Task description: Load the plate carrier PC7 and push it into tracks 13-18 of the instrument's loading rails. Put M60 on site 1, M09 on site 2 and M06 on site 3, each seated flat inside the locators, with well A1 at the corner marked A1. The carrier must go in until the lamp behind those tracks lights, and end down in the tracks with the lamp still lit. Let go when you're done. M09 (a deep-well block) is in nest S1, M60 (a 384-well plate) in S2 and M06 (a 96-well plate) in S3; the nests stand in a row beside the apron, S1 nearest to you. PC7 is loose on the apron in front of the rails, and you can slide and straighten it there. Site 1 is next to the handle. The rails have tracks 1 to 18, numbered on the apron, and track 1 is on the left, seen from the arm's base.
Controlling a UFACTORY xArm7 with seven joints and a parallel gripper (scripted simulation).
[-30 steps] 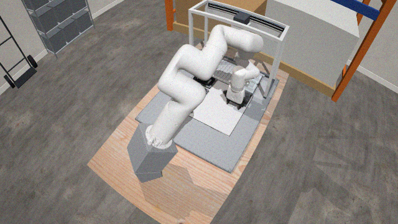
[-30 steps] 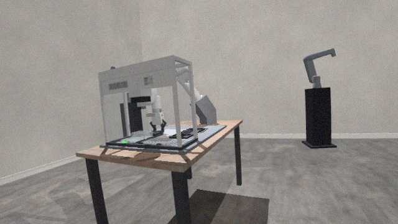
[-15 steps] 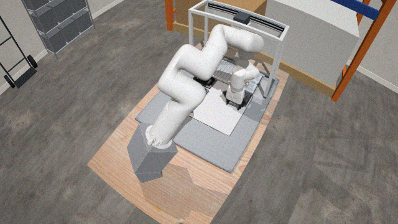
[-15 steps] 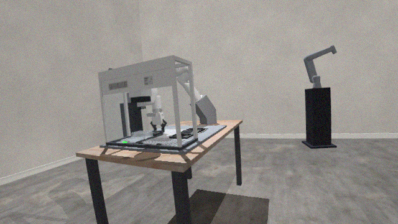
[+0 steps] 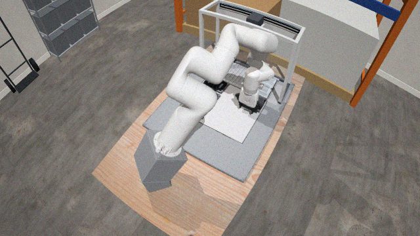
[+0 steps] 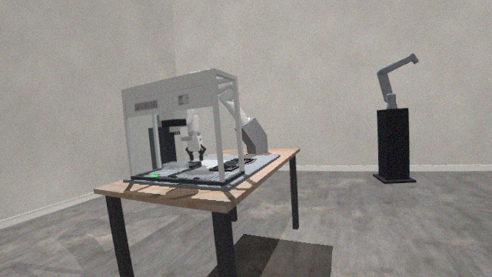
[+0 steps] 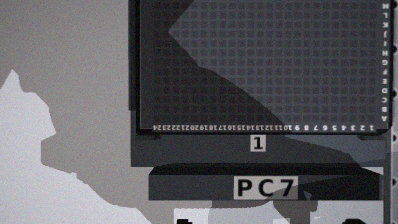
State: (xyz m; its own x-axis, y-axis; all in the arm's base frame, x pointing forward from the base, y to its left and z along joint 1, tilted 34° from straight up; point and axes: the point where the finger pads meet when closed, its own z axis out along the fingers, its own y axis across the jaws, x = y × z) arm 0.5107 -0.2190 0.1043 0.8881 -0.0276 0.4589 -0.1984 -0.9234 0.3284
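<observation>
In the wrist view the dark carrier handle marked PC7 (image 7: 265,187) lies just below the site label 1 (image 7: 257,143). The 384-well plate M60 (image 7: 265,65) sits flat on site 1, with its A1 corner at the lower right. My gripper (image 7: 270,221) is open and empty; only its fingertips show at the bottom edge, either side of the handle end. From the side, the gripper (image 6: 195,154) hangs a little above the carrier under the instrument frame. A green lamp (image 6: 154,175) is lit at the back of the rails. Sites 2 and 3 are hidden from view.
The white instrument frame (image 5: 252,23) stands over the rails, with its posts close to my wrist (image 5: 249,95). Dark nests (image 6: 231,165) stand in a row beside the white apron (image 5: 230,119). The grey deck plate (image 5: 223,147) rests on a wooden table.
</observation>
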